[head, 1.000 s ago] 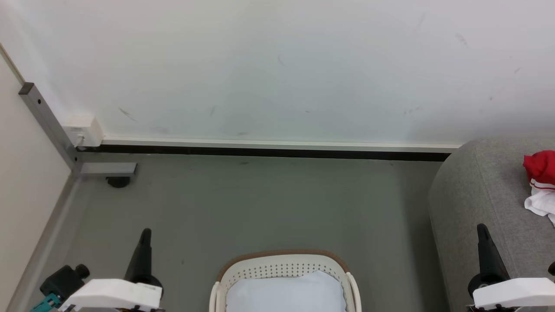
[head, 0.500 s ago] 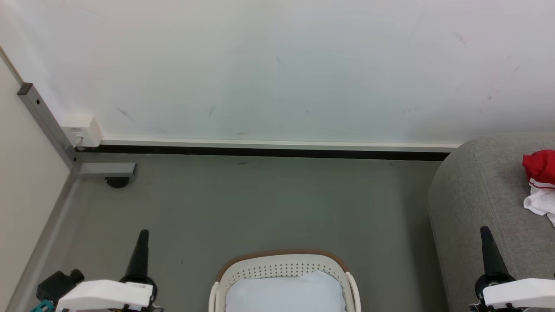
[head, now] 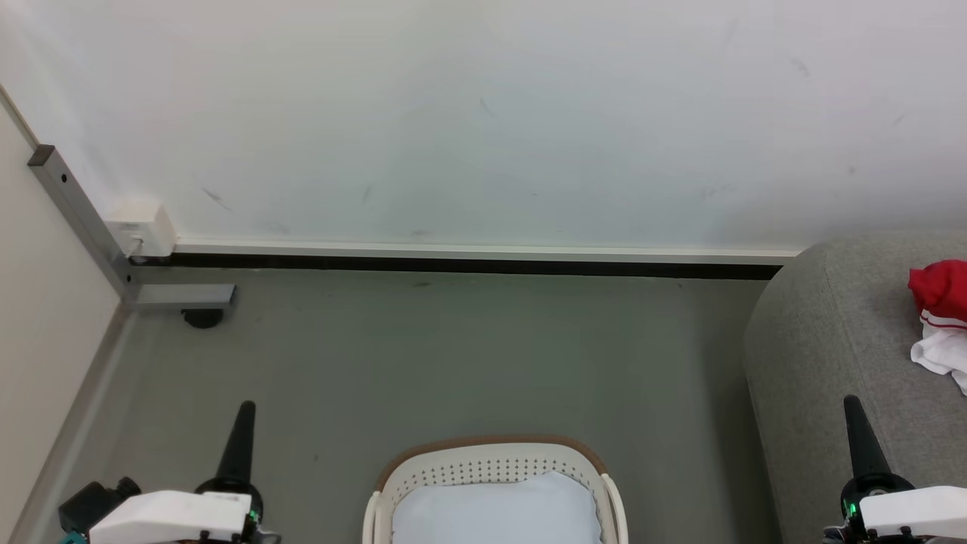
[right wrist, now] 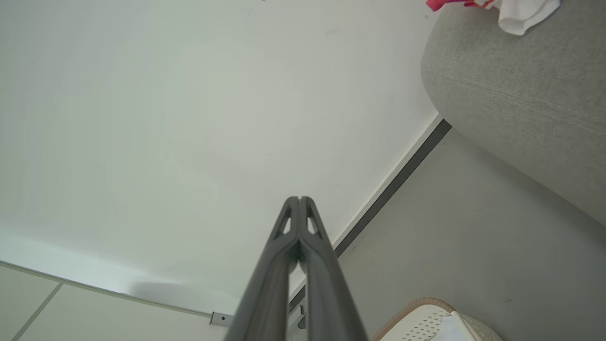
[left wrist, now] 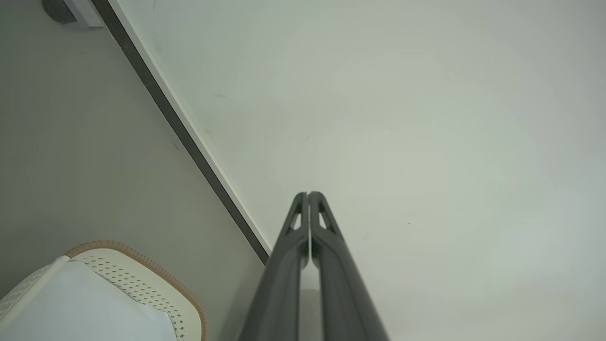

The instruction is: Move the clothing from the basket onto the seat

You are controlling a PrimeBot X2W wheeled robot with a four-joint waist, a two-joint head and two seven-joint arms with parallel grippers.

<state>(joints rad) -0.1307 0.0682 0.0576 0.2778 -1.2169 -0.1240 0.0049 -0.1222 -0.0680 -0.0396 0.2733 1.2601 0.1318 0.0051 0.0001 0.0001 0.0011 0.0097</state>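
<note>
Left tool: my left tool (head: 246,412) sits at 7 o'clock in the head view, pointing to 12 o'clock. It is clenched on nothing above the grey floor (head: 453,355). In the left wrist view its two long dark fingers (left wrist: 331,251) lie pressed together to the tips.
Right tool: my right tool (head: 852,404) sits at 5 o'clock, also pointing to 12 o'clock. It is clenched and empty, and in the head view it stands before the seat's side.
Clothing: the bright red fabric clothing with white trim (head: 940,291) lies bunched on top of the seat at 3 o'clock (the picture edge cuts it off, so I cannot tell its full extent).
Seat: the large light grey upholstered seat with rounded edges (head: 823,340) runs from 3 to 5 o'clock, its far end near the wall.
Basket: the cream-white perforated plastic basket with a brown rim (head: 491,443) stands on the floor at 6 o'clock, between my two tools and well apart from both.
Pad: a pale bluish-white cloth pad (head: 498,514) lies inside the basket.
Wall: a white wall (head: 483,113) spans 10 to 2 o'clock, with a dark skirting strip (head: 453,264) at its foot.
</note>
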